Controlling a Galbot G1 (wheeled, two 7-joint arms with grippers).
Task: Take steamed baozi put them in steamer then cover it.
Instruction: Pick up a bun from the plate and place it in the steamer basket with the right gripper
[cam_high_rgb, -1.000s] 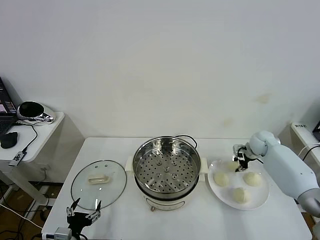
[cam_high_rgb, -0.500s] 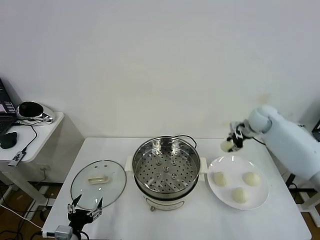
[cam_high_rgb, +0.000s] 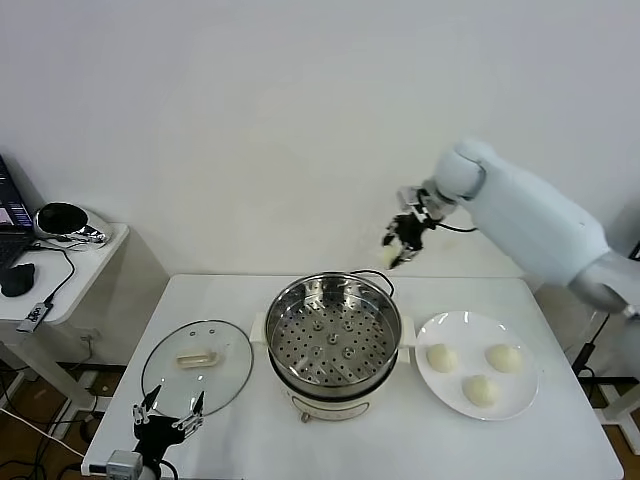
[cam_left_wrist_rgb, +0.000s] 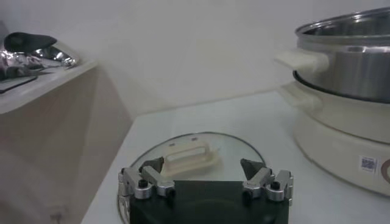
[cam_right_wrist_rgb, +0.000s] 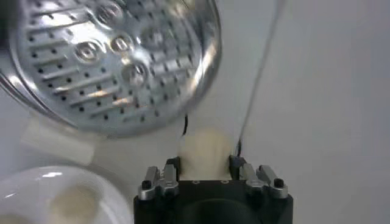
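R gripper clamped on small cream-white dough bun, up in air behind shiny round steel steamer pot, far rim. 3 buns on flat white plate. L gripper jaws apart, idle nr clear glass lid.

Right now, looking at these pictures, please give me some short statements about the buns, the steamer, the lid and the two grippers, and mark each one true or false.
1. The right gripper holds one baozi in the air above the far rim of the steamer. True.
2. Four buns lie on the white plate. False: three lie there, the fourth is in the right gripper.
3. The steamer basket is empty. True.
4. The glass lid covers the steamer. False: it lies flat on the table beside the steamer, on the robot's left.
5. The left gripper is clamped on the lid handle. False: it is open, short of the handle.
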